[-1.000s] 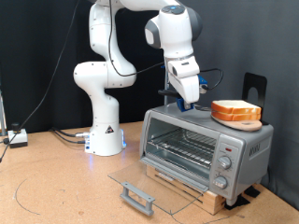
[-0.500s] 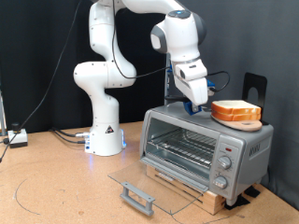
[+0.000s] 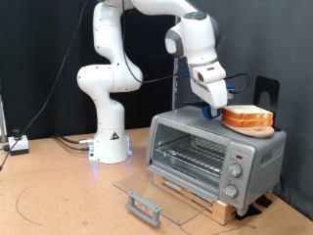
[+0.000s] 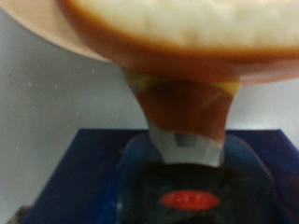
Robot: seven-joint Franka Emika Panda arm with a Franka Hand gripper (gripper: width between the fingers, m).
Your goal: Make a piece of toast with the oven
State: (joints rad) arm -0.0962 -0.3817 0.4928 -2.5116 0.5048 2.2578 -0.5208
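The silver-grey oven stands at the exterior view's right, with its glass door folded down flat and the wire rack bare. Two near-identical bread slices lie stacked on its roof. The upper one, the piece of toast, shows a pale face and an orange-tan crust. My gripper hangs just above the roof, right beside the stack on its left. In the wrist view a fingertip sits against the crust of the toast, which fills the top of the frame.
The door's grey bar handle sticks out over the table in front. The oven rests on a wooden board. A black stand rises behind the bread. The arm's white base and cables are at the left.
My gripper has moved towards the exterior view's right along the oven roof, closing up on the bread stack. The bread and the oven have not moved.
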